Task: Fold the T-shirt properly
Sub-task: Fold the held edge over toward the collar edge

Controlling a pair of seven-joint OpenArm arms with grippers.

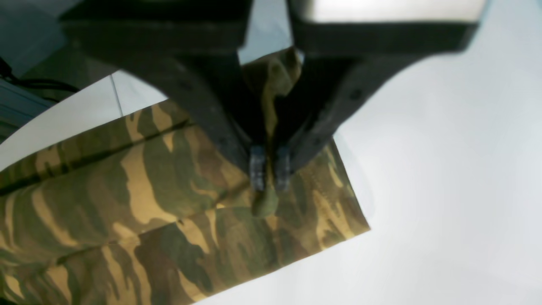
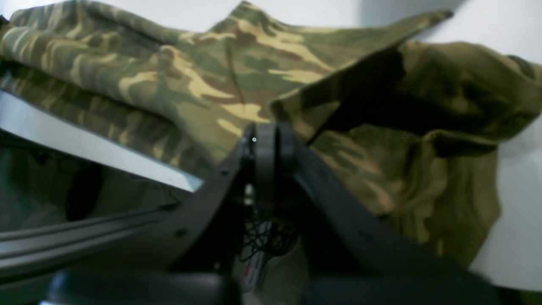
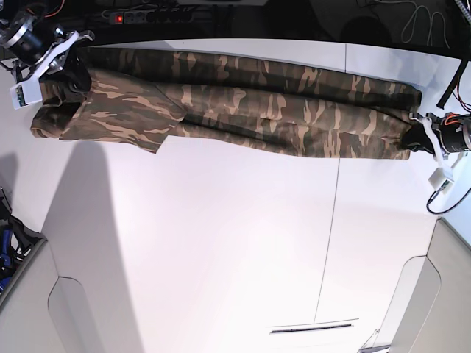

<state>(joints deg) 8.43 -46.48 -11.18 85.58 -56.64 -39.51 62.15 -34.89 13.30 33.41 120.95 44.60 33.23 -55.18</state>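
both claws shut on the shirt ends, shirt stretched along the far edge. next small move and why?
Probably open both claws and leave the shirt along the far edge. The shirt lies as a long narrow band at the far edge, the left claw and right claw each pinching an end, with bare surface in front.

Right wrist view, close and somewhat blurred. Right end effector (image 2: 271, 142) reaches up from bottom centre, two dark arms converging, jaws pressed together. Tips meet the cloth edge of the T-shirt (image 2: 199, 80); whether cloth is actually pinched between them cannot be told from this angle. Shirt fills upper half: camouflage blotches of tan, olive, brown. A pointed flap rises toward upper right, casting dark shadow beneath. Bunched, rumpled folds hang at right. White table (image 2: 518, 220) visible at right and along top edge. Pale strip of table edge runs diagonally at left.
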